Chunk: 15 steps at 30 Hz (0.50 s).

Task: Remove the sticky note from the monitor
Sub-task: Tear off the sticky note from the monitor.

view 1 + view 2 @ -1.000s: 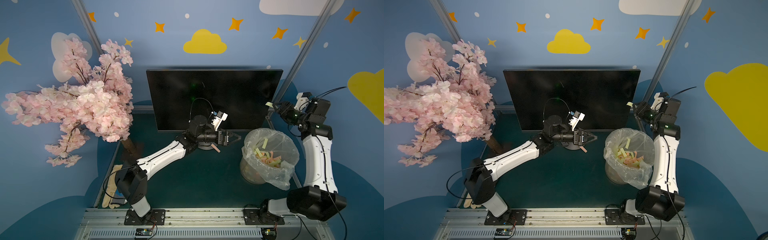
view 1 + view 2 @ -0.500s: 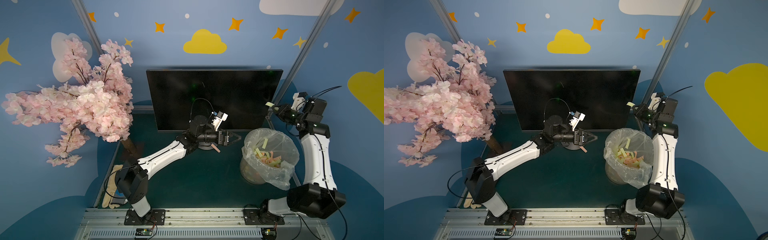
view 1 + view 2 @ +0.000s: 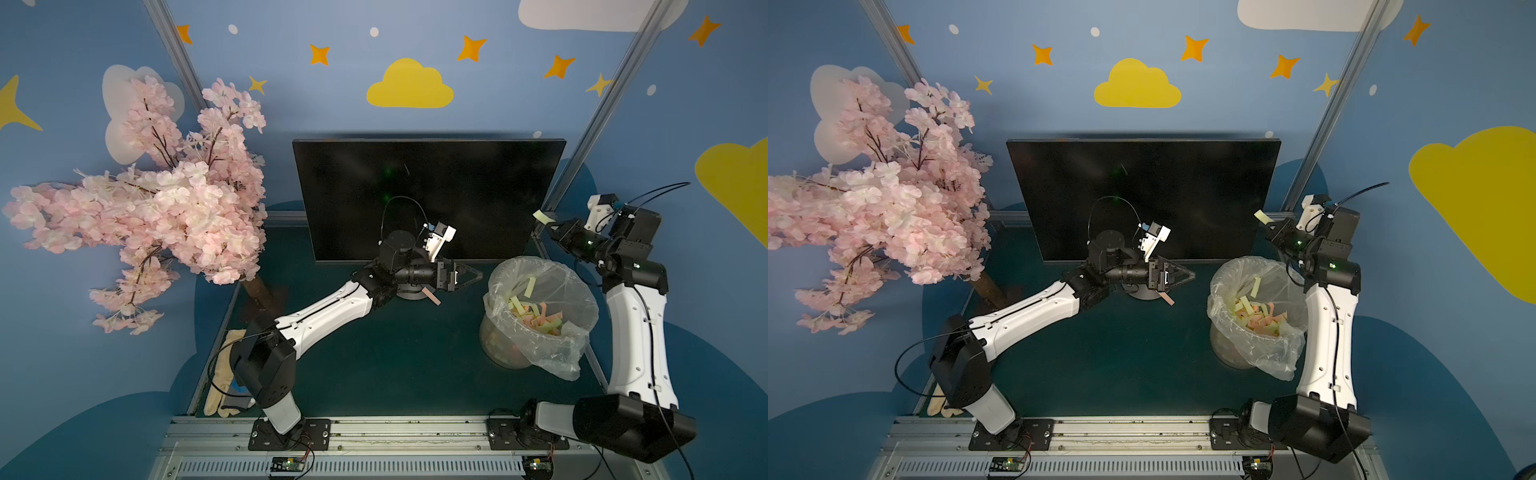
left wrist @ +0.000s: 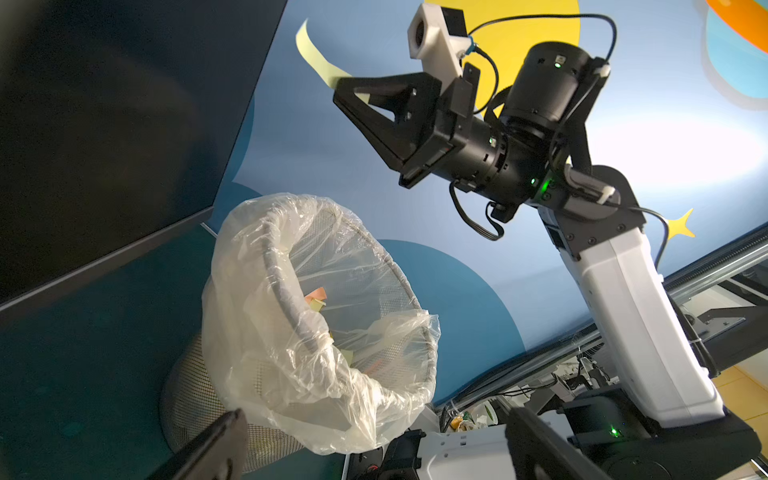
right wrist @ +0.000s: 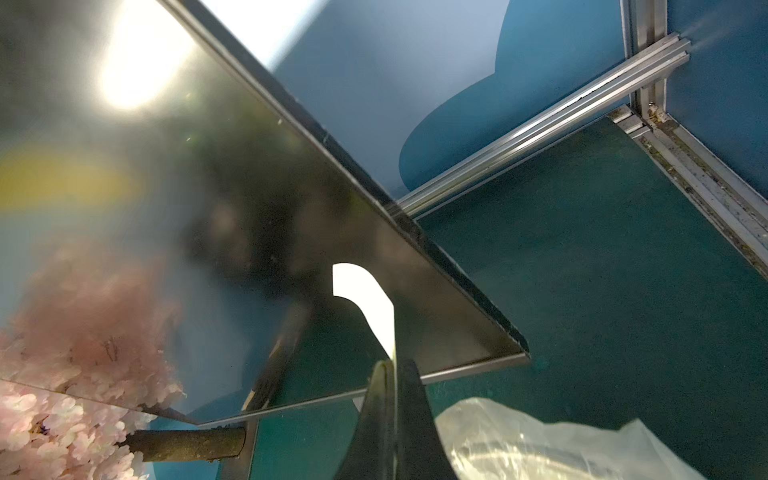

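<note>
At the right edge of the monitor [image 3: 428, 195], the right gripper [image 3: 548, 226] is pinching the note [image 3: 542, 216] tight; the left gripper [image 3: 471, 276] is hovering wide open by the bin [image 3: 577, 357].

Dark green tabletop [image 3: 395, 365] — bearing the monitor [image 3: 428, 195], a bag-lined wastebasket [image 3: 496, 353], a blossom tree [image 3: 166, 208].

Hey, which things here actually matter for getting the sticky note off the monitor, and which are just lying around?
Part of the job: monitor; yellow sticky note; right gripper, shut on it; lined bin holding other notes, likely the drop spot.

Just lying about: pink blossom tree; beige fabric on the table; open left gripper.
</note>
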Motion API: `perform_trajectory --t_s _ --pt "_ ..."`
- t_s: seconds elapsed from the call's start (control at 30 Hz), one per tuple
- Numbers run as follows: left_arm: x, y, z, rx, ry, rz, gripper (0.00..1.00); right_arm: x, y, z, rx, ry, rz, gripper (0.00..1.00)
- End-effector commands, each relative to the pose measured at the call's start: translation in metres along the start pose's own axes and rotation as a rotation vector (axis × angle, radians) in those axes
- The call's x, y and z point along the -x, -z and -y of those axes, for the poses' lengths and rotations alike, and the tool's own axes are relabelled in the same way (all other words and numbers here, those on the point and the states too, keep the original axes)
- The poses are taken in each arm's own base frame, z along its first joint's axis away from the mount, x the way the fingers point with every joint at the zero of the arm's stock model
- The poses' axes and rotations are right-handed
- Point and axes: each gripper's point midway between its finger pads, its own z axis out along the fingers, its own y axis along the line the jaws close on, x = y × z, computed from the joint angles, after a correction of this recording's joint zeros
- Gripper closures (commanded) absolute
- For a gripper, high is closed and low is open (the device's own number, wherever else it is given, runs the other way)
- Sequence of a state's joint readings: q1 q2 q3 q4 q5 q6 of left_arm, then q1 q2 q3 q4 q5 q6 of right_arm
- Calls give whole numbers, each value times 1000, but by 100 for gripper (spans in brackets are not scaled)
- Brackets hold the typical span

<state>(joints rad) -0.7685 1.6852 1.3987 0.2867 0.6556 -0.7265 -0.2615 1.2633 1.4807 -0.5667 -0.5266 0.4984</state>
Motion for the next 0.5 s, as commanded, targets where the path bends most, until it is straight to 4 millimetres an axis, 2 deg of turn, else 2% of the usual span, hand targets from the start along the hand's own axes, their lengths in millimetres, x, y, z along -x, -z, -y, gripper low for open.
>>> perform_trajectory --t_s 0.0,0.27,0.47 --pt "12 1 19 -39 -42 22 0 -18 19 -3 0 -15 -18 100" --pt "20 2 36 -63 -69 33 0 -73 62 -10 -67 6 -91 100" --pt "26 -1 47 -65 -96 35 0 -110 88 -9 -105 -34 -139 100"
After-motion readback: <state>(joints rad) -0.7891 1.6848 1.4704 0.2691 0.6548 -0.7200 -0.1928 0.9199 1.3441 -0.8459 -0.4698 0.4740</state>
